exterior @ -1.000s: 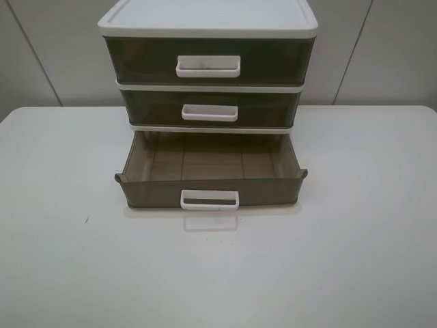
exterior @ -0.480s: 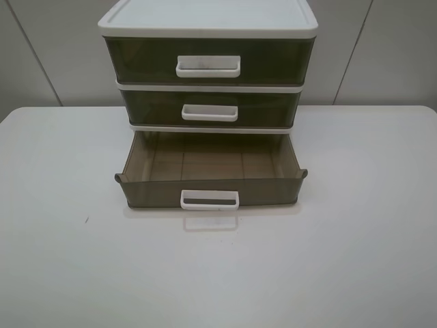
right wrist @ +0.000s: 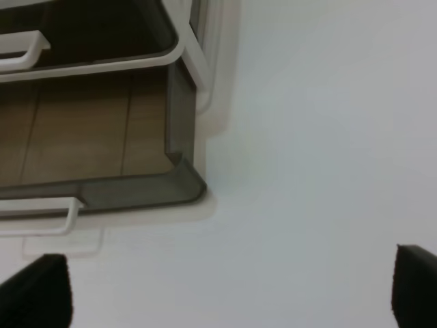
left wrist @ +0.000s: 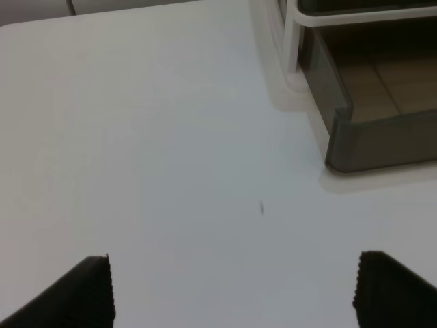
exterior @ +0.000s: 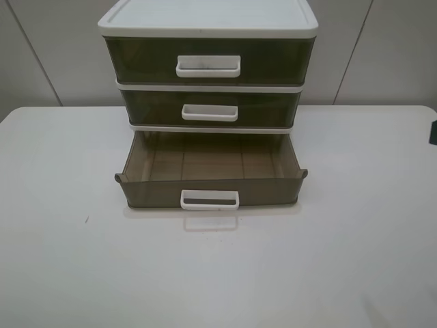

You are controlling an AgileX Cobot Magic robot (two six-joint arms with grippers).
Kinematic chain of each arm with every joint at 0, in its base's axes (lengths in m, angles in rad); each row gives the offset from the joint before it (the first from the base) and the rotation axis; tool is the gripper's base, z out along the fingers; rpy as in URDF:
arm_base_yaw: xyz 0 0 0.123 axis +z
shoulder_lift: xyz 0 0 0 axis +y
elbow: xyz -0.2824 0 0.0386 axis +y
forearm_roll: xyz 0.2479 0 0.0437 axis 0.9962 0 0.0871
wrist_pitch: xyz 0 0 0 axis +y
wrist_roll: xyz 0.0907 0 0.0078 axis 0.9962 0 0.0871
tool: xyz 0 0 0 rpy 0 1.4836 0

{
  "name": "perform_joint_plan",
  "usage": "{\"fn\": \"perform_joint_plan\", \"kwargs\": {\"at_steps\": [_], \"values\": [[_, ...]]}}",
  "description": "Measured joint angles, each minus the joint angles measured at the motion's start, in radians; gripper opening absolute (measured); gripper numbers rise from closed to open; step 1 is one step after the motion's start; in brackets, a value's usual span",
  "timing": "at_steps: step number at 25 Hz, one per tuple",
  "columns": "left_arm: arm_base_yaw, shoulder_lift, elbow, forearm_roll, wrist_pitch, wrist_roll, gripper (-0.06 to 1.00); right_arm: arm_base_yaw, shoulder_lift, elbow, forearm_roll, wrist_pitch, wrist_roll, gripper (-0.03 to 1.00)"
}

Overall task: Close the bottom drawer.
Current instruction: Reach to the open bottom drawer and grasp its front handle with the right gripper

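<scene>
The bottom drawer [exterior: 210,192] is olive-brown translucent plastic with a white loop handle [exterior: 209,199]. It stands pulled far out of the white-framed cabinet [exterior: 208,20] and is empty. The middle drawer [exterior: 209,109] and top drawer [exterior: 208,61] are shut. My left gripper [left wrist: 235,294] is open and empty over the bare table, short of the bottom drawer's left front corner [left wrist: 372,140]. My right gripper [right wrist: 225,294] is open and empty, short of the drawer's right front corner [right wrist: 183,184], with the handle [right wrist: 41,215] off to one side. In the exterior high view only a dark sliver of the right arm [exterior: 433,132] shows.
The cabinet stands at the back middle of a white table [exterior: 218,273], against a grey panelled wall [exterior: 382,55]. A small dark speck [exterior: 87,220] marks the table left of the drawer.
A dark sliver of the right arm has come into the exterior high view at the right edge. The drawers have not moved.
</scene>
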Motion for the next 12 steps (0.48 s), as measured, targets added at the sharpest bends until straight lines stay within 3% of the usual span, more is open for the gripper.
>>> {"fn": "perform_joint_plan", "kwargs": {"at_steps": [3,7,12], "values": [[0.0,0.0,0.0,0.0,0.0,0.0,0.72,0.114,0.087,-0.002,-0.027,-0.071,0.0,0.82],[0.0,0.0,0.0,0.0,0.0,0.0,0.72,0.369,0.192,-0.002,-0.05,-0.172,0.0,0.82],[0.0,0.0,0.0,0.0,0.0,0.0,0.72,0.682,0.38,-0.004,-0.029,-0.42,0.024,0.82]]}}
